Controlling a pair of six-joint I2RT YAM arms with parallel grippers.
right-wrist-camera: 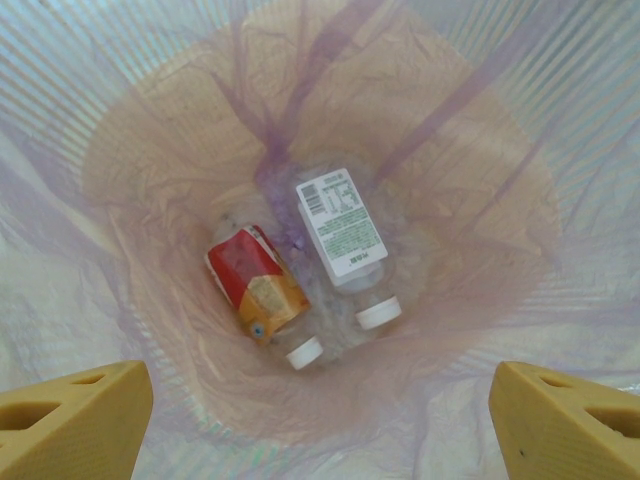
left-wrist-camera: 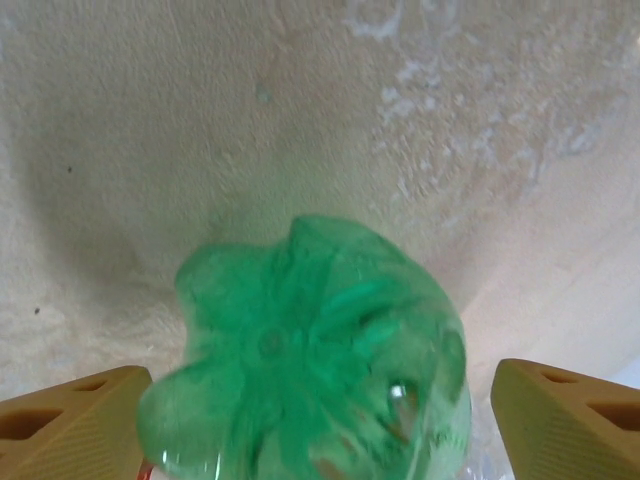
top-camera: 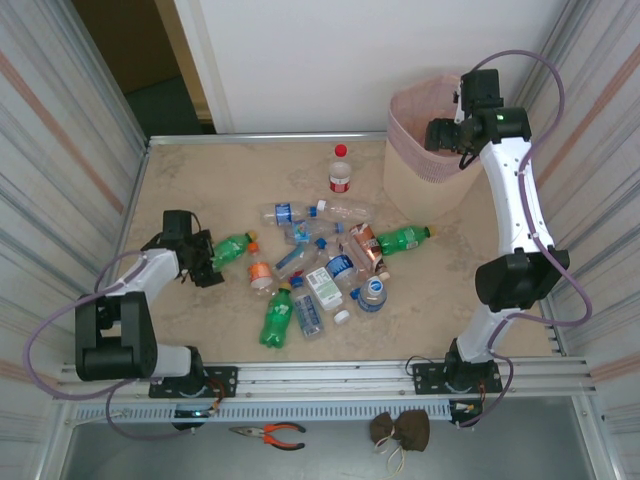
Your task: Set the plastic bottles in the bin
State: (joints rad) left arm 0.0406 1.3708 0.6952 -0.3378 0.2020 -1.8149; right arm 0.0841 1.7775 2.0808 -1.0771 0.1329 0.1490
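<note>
Your left gripper [top-camera: 205,262] is sitting wide open on the table [top-camera: 200,180], a green bottle [left-wrist-camera: 310,350] lying between its fingers, ungripped. Your right gripper [top-camera: 462,140] is hanging open and empty over the bin [top-camera: 420,175]; a red-labelled bottle [right-wrist-camera: 255,280] and a white-labelled bottle [right-wrist-camera: 342,225] are lying inside.

A beige, marble-patterned tabletop [top-camera: 200,190] sits enclosed by pale corrugated side panels [top-camera: 60,150] and a white back wall [top-camera: 330,60], with a dark doorway [top-camera: 150,70] at the far left corner. An aluminium rail [top-camera: 330,372] runs along the near edge. On the grey ledge [top-camera: 520,440] below it lie a pair of pliers [top-camera: 268,433] (orange-red handles, jaws pointing left) and, well apart to the right, a small brown pouch [top-camera: 400,429].
</note>
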